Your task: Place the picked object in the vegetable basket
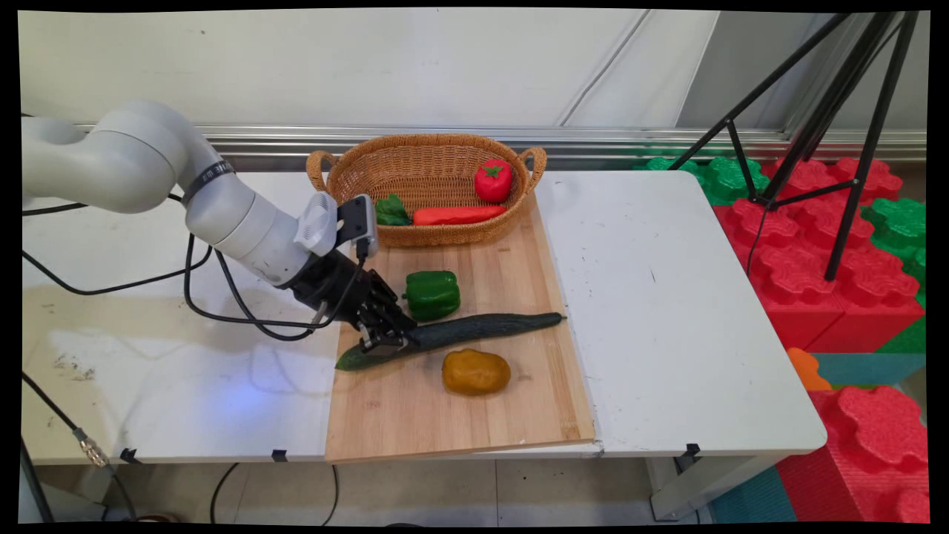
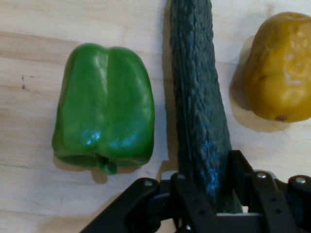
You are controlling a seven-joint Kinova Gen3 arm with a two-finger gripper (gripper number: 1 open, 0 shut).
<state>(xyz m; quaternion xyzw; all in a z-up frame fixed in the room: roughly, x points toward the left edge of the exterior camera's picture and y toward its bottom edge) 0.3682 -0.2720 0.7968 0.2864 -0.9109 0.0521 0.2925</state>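
The gripper (image 1: pixel 384 340) clamps the cucumber (image 1: pixel 474 328) near its left end on the cutting board (image 1: pixel 474 423); green pepper (image 2: pixel 104 109) and potato (image 2: pixel 282 68) flank it; bare board lies toward the near edge

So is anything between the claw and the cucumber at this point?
Nothing visible. The claw sits down on the cucumber near its left end, a finger on each side. The green pepper and potato lie apart on either side.
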